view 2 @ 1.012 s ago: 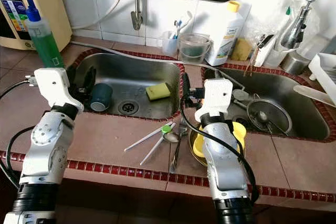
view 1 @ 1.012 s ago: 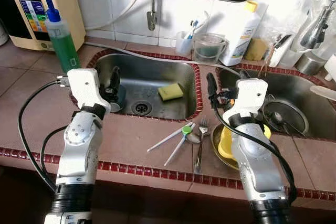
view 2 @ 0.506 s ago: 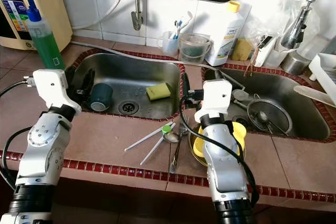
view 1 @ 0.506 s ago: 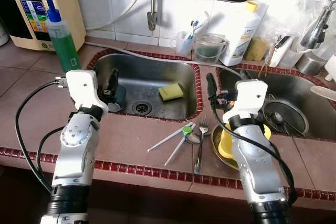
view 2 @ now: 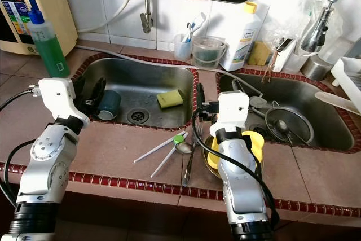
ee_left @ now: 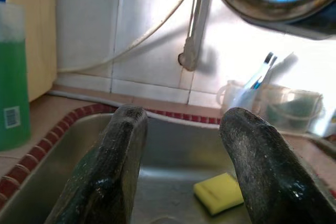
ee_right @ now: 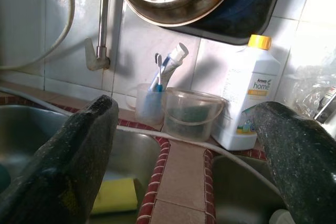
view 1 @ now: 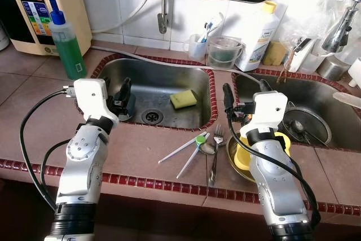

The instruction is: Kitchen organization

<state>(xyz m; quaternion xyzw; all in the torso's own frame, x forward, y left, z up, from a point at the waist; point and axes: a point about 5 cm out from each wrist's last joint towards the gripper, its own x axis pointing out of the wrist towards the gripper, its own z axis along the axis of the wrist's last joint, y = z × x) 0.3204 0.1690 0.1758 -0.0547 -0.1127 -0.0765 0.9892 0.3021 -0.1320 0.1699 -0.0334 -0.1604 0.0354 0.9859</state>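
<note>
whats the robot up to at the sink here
Nothing is being held right now. The left gripper hangs open above the left sink, near a dark cup and a yellow sponge. The right gripper is open over the tiled divider between the basins, above the fork, spoon and yellow bowl on the counter.

White-tiled wall [view 1: 118, 4] behind a brown-tiled counter [view 1: 141, 150], brightly lit.
</note>
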